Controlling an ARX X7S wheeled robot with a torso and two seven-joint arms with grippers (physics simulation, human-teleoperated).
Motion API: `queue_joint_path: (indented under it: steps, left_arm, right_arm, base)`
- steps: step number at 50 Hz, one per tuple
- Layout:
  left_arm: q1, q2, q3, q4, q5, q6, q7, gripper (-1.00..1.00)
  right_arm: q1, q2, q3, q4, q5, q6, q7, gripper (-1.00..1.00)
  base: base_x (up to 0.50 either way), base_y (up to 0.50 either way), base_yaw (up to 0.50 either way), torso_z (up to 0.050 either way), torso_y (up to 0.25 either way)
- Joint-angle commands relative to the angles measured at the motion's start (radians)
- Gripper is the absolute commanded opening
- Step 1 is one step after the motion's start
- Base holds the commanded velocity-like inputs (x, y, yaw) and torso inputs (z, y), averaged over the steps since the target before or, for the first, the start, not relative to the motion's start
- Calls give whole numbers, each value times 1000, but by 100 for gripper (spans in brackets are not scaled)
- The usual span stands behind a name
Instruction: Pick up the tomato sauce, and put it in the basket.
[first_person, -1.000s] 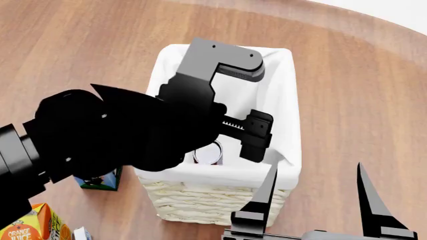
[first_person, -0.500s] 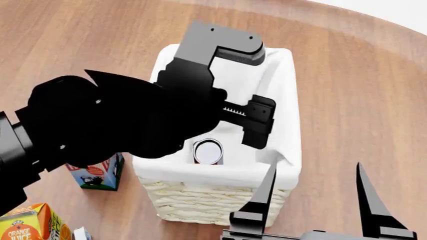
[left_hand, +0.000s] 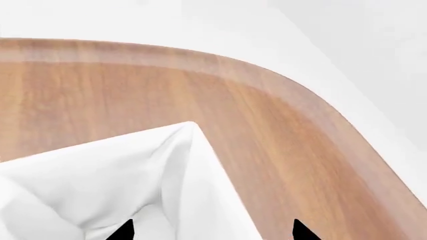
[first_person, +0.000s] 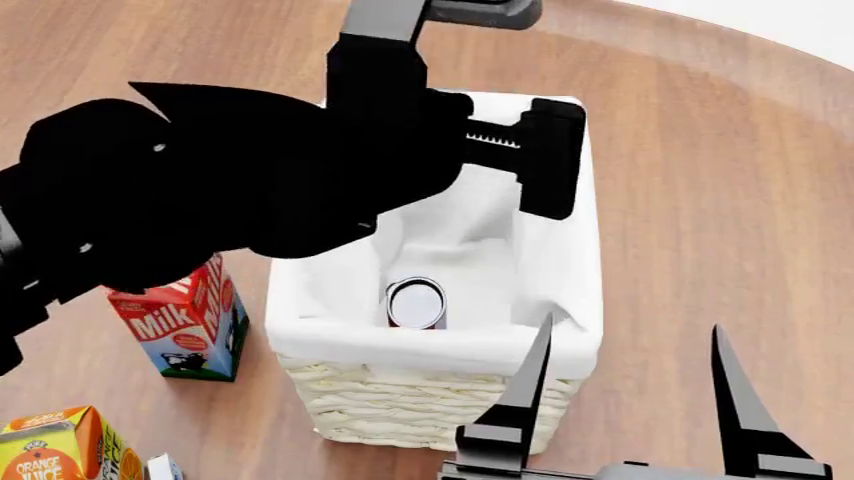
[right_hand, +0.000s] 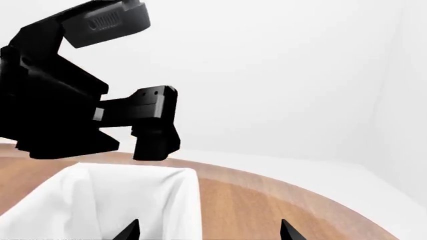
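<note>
The tomato sauce can (first_person: 416, 303) stands inside the basket (first_person: 400, 405) near its front wall; only its silver top and a bit of its side show. The basket's white cloth rim also shows in the left wrist view (left_hand: 100, 175) and the right wrist view (right_hand: 100, 200). My left gripper (first_person: 514, 150) is open and empty, high above the basket's far end; its tips show wide apart in the left wrist view (left_hand: 210, 232). My right gripper (first_person: 633, 330) is open and empty, in front of the basket's near right corner, and also shows in the right wrist view (right_hand: 210, 231).
A red and blue milk carton (first_person: 180, 320) stands left of the basket. An orange juice carton (first_person: 54, 450) is at the near left, with a small white item (first_person: 163, 467) beside it. The round wooden table's edge (first_person: 747, 40) curves past the basket's far right.
My left arm has risen and moved toward the basket's far end. The can, partly hidden before, now shows free in the basket, and the milk carton is uncovered. The right gripper has not moved.
</note>
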Motion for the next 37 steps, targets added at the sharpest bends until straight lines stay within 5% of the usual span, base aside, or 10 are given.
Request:
queue_joint_path:
  steps: [1, 11, 22, 37]
  left_arm:
    - [7, -118, -48, 237, 21, 144, -69, 100]
    - [72, -330, -111, 668, 156, 344, -243, 100]
    - [217, -527, -89, 1092, 485, 518, -503, 100]
    - [485, -706, -1, 1186, 752, 636, -578, 100]
  right_arm:
    - [2, 3, -3, 0, -1, 5, 4, 100]
    - [0, 6, -1, 1, -1, 3, 7, 100]
    - [7, 8, -11, 1, -4, 10, 9, 100]
    - [5, 12, -14, -5, -5, 14, 15, 100]
  base:
    - [0, 0, 0, 0, 0]
    - [0, 0, 0, 0, 0]
    - [0, 0, 0, 0, 0]
    - [0, 0, 0, 0, 0]
